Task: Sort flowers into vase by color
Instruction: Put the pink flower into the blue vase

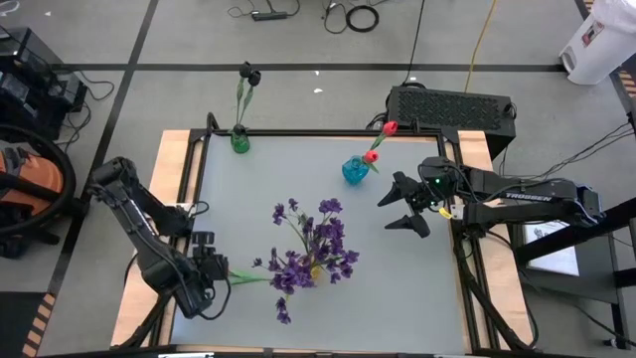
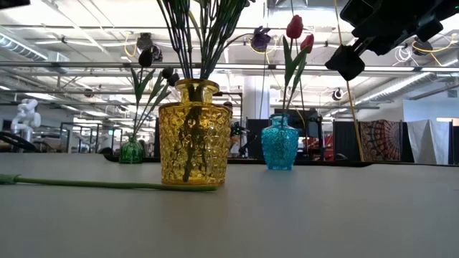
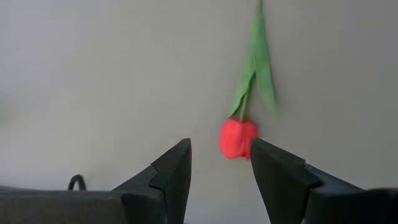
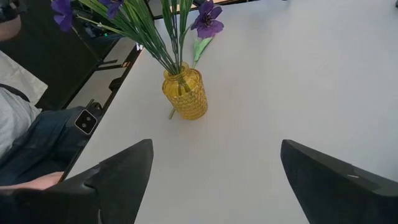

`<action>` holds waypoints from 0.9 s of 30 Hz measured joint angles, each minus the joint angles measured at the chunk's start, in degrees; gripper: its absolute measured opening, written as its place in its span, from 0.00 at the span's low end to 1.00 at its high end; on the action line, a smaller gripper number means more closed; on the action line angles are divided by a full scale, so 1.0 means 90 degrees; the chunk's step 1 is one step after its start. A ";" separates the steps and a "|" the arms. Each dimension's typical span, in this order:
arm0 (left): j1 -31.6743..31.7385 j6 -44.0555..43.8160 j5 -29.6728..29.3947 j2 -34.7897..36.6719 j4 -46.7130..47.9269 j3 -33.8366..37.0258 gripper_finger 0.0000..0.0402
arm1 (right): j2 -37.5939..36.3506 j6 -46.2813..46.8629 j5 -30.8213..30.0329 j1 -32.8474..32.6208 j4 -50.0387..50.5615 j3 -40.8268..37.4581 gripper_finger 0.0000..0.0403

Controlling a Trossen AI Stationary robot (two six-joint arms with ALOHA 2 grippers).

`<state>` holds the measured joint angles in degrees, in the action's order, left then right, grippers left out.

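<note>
A red tulip lies flat on the grey table; its head (image 3: 237,138) is well below the open fingers of my left gripper (image 3: 217,149). I see no touch. Its green stem (image 1: 248,276) runs toward the yellow vase (image 1: 314,267), which holds the purple flowers (image 1: 313,244). In the high view my left gripper (image 1: 219,268) hides the head. The blue vase (image 1: 355,170) holds red tulips (image 1: 388,129). The green vase (image 1: 239,140) holds a black-headed bloom (image 1: 248,73). My right gripper (image 1: 402,206) hangs open above the table's right side.
The green and blue vases stand along the far edge. A black box (image 1: 452,104) sits behind the table's far right corner. A person (image 4: 25,134) sits beside the table. Bare table lies between the yellow vase and the right arm.
</note>
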<state>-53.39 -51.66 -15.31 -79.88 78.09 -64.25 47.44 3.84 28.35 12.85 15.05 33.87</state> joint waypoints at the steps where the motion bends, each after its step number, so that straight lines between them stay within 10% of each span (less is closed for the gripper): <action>1: 0.0000 0.0002 0.0000 0.0000 -0.0097 0.0074 0.43 | 0.0000 0.0000 -0.0001 -0.0001 0.0000 0.0000 0.86; 27: 0.0903 0.1627 -0.0347 0.0000 -0.3431 0.1709 0.43 | -0.0002 0.0000 -0.0001 -0.0001 0.0000 0.0000 0.86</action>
<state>-45.25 -37.02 -18.44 -79.88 47.20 -48.87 47.42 3.83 28.34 12.84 15.05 33.87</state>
